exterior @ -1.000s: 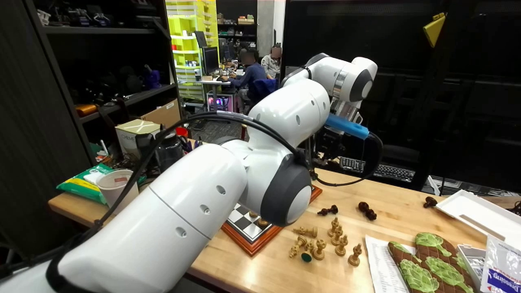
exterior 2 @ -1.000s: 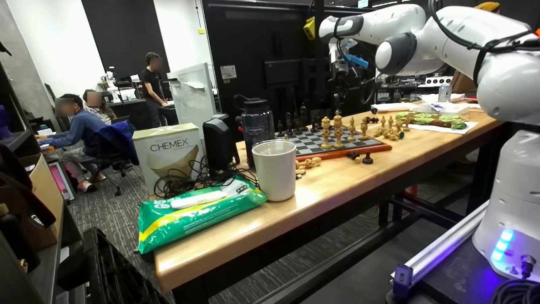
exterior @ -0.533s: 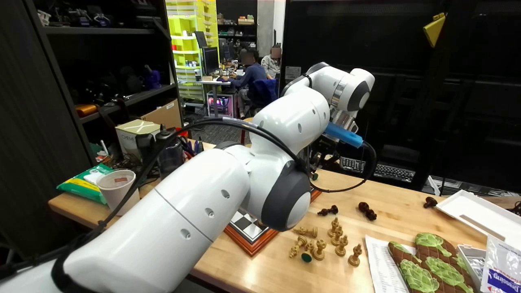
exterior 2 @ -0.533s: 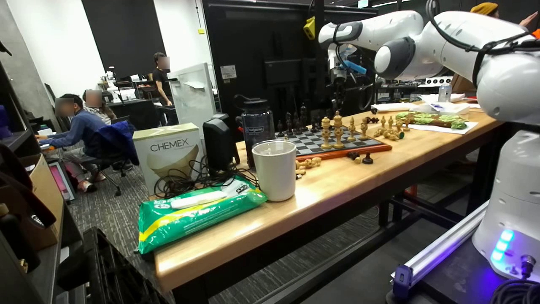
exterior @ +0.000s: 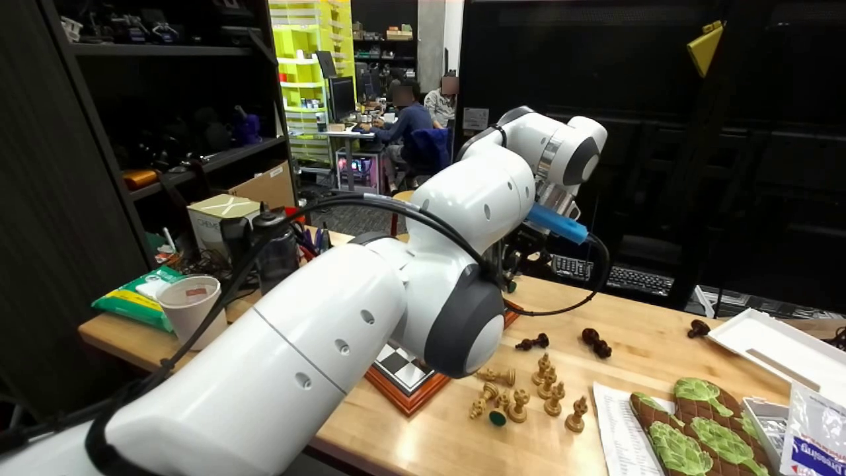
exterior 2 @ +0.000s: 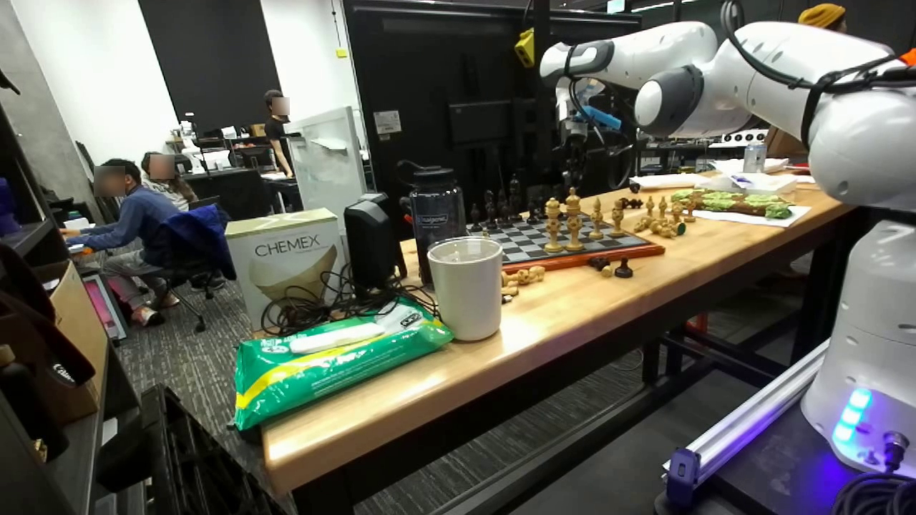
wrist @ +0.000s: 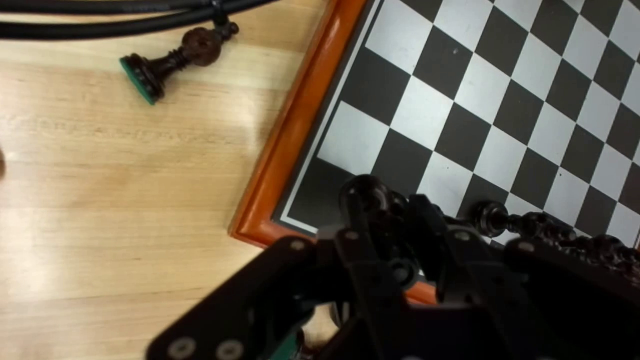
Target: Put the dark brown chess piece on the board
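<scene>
**End effector (wrist: 389, 207) pinching dark brown chess piece (wrist: 371, 190) over a corner of the board (wrist: 285, 145)**

Its fingers are a little apart in the wrist view, and I read the chess piece as clasped between them; dark on dark, the exact hold is hard to make out. A rounded part of the piece shows just by the fingertips, over the squares near the frame's corner. Whether it touches a square I cannot tell: the arm (exterior: 330, 304) hides most of the board in an exterior view.

For its likely build, look at another dark piece (wrist: 189, 51) lying on the counter (wrist: 150, 200) beside the board: green-bottomed foot, thin stem, round bulb, small knob at the tip. If the held one is made alike, expect something light, stiff and glossy, probably turned wood, that could slip or twist between the fingers. Stem and knob look the likeliest to snap or chip. The best hold should be around the bulb, squarely across the long axis, leaving the foot free to meet the square flat. A moderate squeeze ought to do; the piece will not give, and extra force could kick it sideways. Other dark pieces (wrist: 490, 219) on the board are near, so parting the fingers only slightly on release seems wise.
</scene>
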Robot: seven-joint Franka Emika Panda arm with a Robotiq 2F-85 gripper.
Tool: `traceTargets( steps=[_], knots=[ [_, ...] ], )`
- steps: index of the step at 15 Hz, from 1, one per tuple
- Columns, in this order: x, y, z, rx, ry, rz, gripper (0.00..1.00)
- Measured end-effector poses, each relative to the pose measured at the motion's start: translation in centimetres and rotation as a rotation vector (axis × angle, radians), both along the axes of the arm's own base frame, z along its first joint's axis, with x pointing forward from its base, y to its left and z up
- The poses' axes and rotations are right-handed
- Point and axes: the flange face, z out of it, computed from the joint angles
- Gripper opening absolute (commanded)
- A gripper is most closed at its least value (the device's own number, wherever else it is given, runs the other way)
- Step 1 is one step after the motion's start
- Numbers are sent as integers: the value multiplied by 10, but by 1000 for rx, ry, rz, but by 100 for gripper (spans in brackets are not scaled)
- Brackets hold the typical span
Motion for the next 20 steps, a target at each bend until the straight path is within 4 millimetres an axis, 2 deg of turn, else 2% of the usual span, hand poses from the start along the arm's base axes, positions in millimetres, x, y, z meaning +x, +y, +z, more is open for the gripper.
traceTargets(
  steps=[10, 20],
  knots=[
    [6, -3, -11, -11, -20, -21, 7],
    [6, -14, -22, -22, -26, -47, 7]
  ],
)
